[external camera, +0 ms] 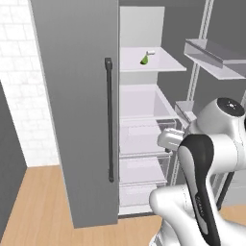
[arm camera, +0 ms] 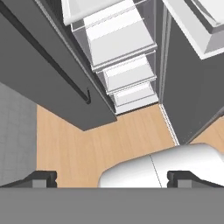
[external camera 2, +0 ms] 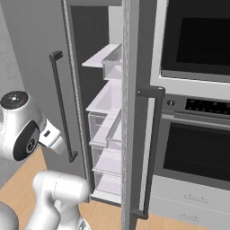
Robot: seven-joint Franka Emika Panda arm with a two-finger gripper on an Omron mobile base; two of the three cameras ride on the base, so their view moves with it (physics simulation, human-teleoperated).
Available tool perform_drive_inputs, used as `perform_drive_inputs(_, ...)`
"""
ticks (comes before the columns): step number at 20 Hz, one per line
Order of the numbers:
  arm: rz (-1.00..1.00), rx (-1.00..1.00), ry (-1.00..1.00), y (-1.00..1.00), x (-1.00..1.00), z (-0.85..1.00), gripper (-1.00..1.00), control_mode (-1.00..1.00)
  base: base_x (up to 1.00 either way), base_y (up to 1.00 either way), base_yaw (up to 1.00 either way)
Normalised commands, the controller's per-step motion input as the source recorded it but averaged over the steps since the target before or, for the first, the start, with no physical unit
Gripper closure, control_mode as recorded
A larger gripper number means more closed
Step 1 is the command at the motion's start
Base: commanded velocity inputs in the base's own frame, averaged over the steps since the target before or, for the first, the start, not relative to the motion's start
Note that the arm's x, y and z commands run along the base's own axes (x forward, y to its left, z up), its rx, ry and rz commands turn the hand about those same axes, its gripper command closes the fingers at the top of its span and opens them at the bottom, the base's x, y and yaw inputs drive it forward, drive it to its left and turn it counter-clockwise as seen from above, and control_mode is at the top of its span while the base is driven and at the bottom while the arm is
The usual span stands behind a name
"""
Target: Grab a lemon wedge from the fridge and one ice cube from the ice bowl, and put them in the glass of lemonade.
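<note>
The fridge (external camera: 77, 105) stands tall and grey in front of me with its right door swung open, so the white shelves and clear drawers (external camera: 144, 139) inside are plain to see; its left door is shut, with a long dark bar handle (external camera: 110, 120) running down near its inner edge. From the right base view the open door (external camera 2: 130, 112) shows edge-on, carrying its own dark handle (external camera 2: 152, 148), and just beyond it sits a black-glass oven (external camera 2: 197, 148) with a second dark glass panel (external camera 2: 195, 38) stacked above. Pale wooden floor (external camera: 38, 202) runs under everything, and a white brick wall (external camera: 19, 72) shows to the left of the fridge. The white arm (external camera: 202, 168) is folded low in front of the open compartment, its hand turned downward. In the hand view the gripper (arm camera: 112, 179) points at the floor, its two dark fingertips (arm camera: 41, 178) standing far apart at the bottom corners, spread as wide as they go with nothing between them. Up on the upper fridge shelf (external camera: 163, 65), toward its back and well above the arm, lies the lemon wedge (external camera: 144, 60), a tiny yellow-green piece, with a small whitish object (external camera: 150, 52) just beside it toward the rear.
</note>
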Motion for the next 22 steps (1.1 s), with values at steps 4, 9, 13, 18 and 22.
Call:
perform_drive_inputs(4, 0.0, 0.0, 0.0, 0.0, 0.0, 0.0, -1.0, 1.0, 0.28, -0.01, 0.0)
perform_drive_inputs(9, 0.0, 0.0, 0.0, 0.0, 0.0, 0.0, -1.0, 1.0, 0.49, 0.03, 0.0)
perform_drive_inputs(13, 0.0, 0.0, 0.0, 0.0, 0.0, 0.0, -1.0, 1.0, 0.66, 0.0, 0.0)
perform_drive_inputs(18, 0.0, 0.0, 0.0, 0.0, 0.0, 0.0, -1.0, 1.0, 0.57, 0.0, 0.0)
perform_drive_inputs(22, 0.0, 0.0, 0.0, 0.0, 0.0, 0.0, -1.0, 1.0, 0.13, -0.01, 0.0)
